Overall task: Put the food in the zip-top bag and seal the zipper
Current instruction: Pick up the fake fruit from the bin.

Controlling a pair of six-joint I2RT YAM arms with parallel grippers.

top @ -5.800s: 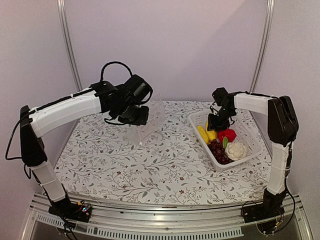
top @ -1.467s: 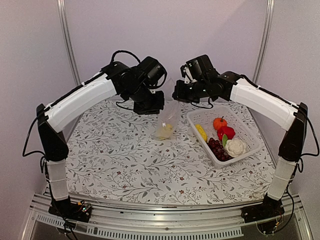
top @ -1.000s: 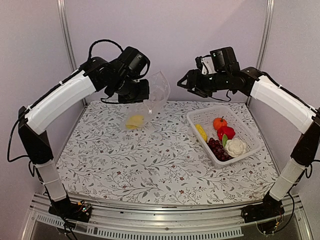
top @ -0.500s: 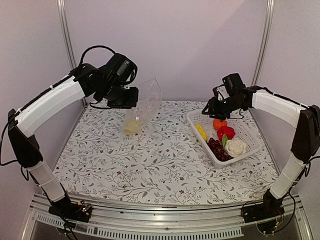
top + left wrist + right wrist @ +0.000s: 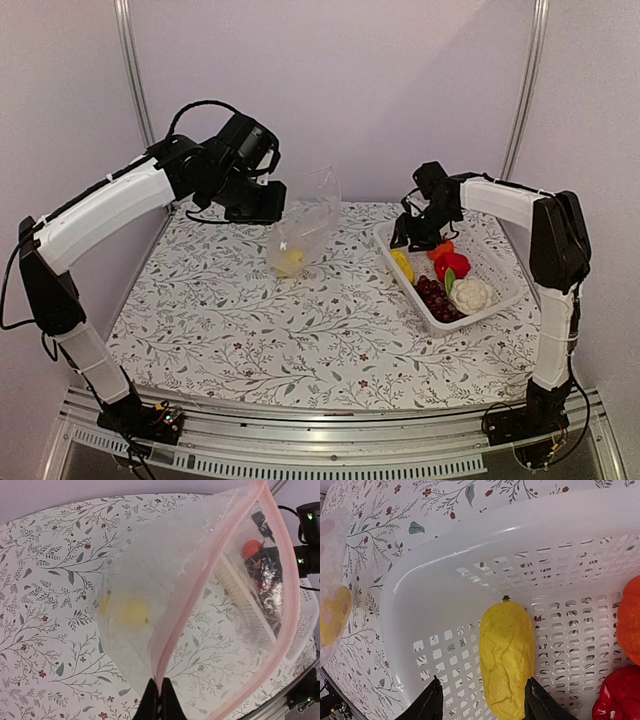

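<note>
Left tool (image 5: 159,702) pinched closed up high; right tool (image 5: 483,705) low, fingers apart

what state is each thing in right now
zip-top bag, held up, mouth open, round yellow piece inside
zipper, unsealed
left gripper, shut on the bag's rim
right gripper, open, fingers either side of the long yellow piece
basket, holding that piece, pumpkin, pepper, grapes, cauliflower

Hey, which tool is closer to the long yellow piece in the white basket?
Right. The right tool is open, its fingers on either side of that yellow piece; the left tool is well away, pinching the zipper of the clear bag.
</note>
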